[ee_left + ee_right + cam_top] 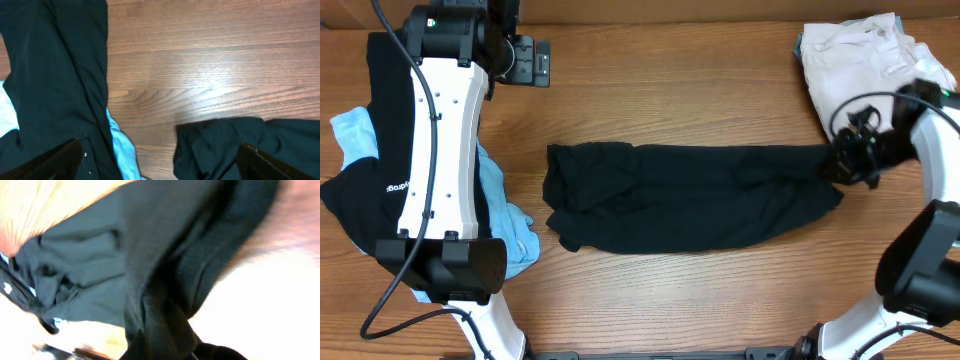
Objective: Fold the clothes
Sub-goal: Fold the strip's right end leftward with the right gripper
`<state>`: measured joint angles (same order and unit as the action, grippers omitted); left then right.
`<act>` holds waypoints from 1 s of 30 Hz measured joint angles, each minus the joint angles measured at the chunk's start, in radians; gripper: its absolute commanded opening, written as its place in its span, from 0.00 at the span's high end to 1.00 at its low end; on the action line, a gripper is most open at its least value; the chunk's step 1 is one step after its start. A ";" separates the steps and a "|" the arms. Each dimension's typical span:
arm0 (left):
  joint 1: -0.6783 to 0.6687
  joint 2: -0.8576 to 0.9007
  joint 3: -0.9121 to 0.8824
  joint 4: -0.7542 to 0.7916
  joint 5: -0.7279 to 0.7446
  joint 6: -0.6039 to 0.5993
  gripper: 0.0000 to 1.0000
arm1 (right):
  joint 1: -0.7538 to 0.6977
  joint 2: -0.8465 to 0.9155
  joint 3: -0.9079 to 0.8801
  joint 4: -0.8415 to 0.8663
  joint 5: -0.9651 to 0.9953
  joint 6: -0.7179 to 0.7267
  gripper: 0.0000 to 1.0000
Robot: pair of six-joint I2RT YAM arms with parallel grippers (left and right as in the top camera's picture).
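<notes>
We saw the black T-shirt (pixel 690 205) lying stretched across the counter (pixel 670 100), its right end pinched in the closed right gripper (pixel 838 160). The left gripper (pixel 535 62) hung wide open, holding nothing.

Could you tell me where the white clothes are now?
Overhead, the white clothes lie top right, just beyond the right gripper gripping the black shirt.

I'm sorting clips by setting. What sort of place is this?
Probably a robotics lab bench set up for laundry folding: a wooden table, a left arm and a right arm mounted at its edge, a black T-shirt laid out, and white clothes heaped in a corner.
</notes>
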<state>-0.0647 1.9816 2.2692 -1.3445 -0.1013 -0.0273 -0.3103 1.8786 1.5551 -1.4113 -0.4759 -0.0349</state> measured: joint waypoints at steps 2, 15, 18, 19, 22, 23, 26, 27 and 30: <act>0.004 0.000 0.000 0.006 -0.001 0.000 0.00 | 0.080 -0.007 0.024 -0.003 -0.003 -0.011 0.96; 0.026 0.000 0.000 0.007 -0.001 0.000 0.00 | 0.662 -0.019 0.029 0.214 0.056 0.191 0.76; 0.026 0.000 0.000 0.007 0.000 0.000 0.00 | 0.782 -0.019 0.029 0.288 0.092 0.270 0.14; 0.026 0.000 0.000 0.007 0.001 0.000 0.00 | 0.808 -0.019 0.029 0.300 0.098 0.281 0.07; 0.026 0.000 0.000 0.006 0.013 0.000 0.00 | 0.864 -0.019 0.029 0.317 0.111 0.309 0.00; 0.026 0.000 0.000 0.005 0.019 0.000 0.00 | 0.871 -0.019 0.029 0.315 0.114 0.316 0.00; 0.026 0.000 -0.004 -0.014 0.046 0.001 0.00 | 0.856 -0.018 0.045 0.278 0.118 0.329 0.00; 0.026 0.000 -0.008 -0.026 0.059 0.003 0.00 | 0.841 -0.018 0.057 0.259 0.120 0.331 0.00; 0.026 0.000 -0.067 -0.061 0.118 0.020 0.00 | 0.756 -0.018 0.111 0.200 0.125 0.328 0.00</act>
<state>-0.0383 1.9812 2.2021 -1.4059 0.0170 -0.0074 0.4454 1.8606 1.6661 -1.2114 -0.3508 0.2928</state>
